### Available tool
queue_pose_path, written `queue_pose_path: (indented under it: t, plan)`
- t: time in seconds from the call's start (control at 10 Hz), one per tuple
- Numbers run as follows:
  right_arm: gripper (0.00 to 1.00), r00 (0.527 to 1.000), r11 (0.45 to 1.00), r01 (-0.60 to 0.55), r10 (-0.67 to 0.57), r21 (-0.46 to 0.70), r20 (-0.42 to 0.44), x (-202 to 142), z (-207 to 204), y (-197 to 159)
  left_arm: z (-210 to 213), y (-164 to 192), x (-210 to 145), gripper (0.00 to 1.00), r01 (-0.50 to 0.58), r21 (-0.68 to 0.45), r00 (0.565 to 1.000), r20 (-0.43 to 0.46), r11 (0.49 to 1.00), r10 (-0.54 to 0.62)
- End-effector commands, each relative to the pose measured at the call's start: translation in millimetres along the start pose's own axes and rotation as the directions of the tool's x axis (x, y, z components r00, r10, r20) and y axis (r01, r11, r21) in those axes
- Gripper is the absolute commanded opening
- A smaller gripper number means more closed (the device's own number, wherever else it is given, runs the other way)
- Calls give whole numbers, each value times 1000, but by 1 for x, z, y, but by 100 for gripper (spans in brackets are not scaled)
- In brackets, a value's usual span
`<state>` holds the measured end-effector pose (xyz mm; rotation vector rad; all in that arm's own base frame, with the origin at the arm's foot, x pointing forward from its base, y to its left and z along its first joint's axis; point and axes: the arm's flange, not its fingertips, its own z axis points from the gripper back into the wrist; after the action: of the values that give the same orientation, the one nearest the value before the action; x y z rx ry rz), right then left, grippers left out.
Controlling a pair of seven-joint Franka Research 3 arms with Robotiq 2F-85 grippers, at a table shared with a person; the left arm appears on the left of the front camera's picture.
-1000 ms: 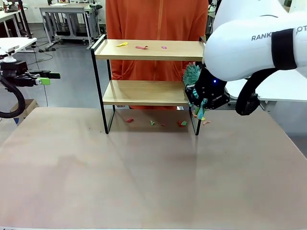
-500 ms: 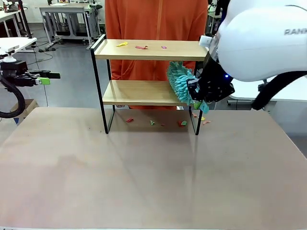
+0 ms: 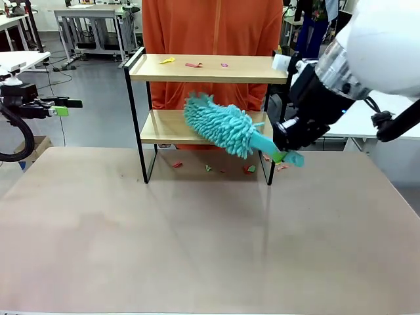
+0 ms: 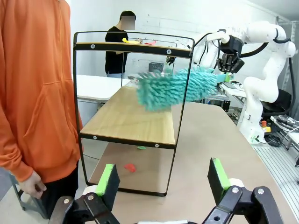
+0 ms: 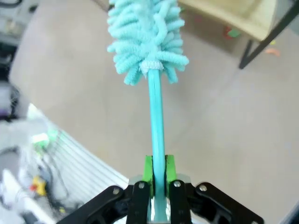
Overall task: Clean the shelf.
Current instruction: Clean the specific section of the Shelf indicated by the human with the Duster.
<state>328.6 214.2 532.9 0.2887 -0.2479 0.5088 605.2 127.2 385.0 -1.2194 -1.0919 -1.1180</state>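
- Front view: the shelf (image 3: 249,69) stands at the far side of the table (image 3: 197,249), before a person in orange (image 3: 210,26). Paper scraps (image 3: 193,65) lie on its top board.
- Right gripper (image 3: 283,152): clamped on the handle of a teal duster (image 3: 220,128), whose fluffy head lies across the front of the lower board.
- Left gripper (image 3: 62,107): well off to the left, jaws wide, holding nothing.
- Risk: a hard sweep could catch the thin frame and shift or tip the shelf. The slim handle might also twist in the grip.
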Motion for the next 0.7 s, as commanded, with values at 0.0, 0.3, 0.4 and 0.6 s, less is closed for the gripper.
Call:
queue_pose_path:
  t: [0.0,0.3,0.4,0.6]
  plan:
    - [13,978,979,-176,186,102,-96,-14,6,-19,1,-2,0,100,17,-4,1000,-7,1000,-17]
    - [13,893,939,-297,337,173,-297,-39,23,-50,1,-2,0,100,17,-4,1000,-7,1000,-17]
    - [13,866,929,-305,361,208,-346,-56,36,-65,1,-2,0,100,17,-4,1000,-7,1000,-17]
    - [13,834,939,-262,336,221,-437,-97,61,-86,1,-2,0,100,17,-4,1000,-7,1000,-17]
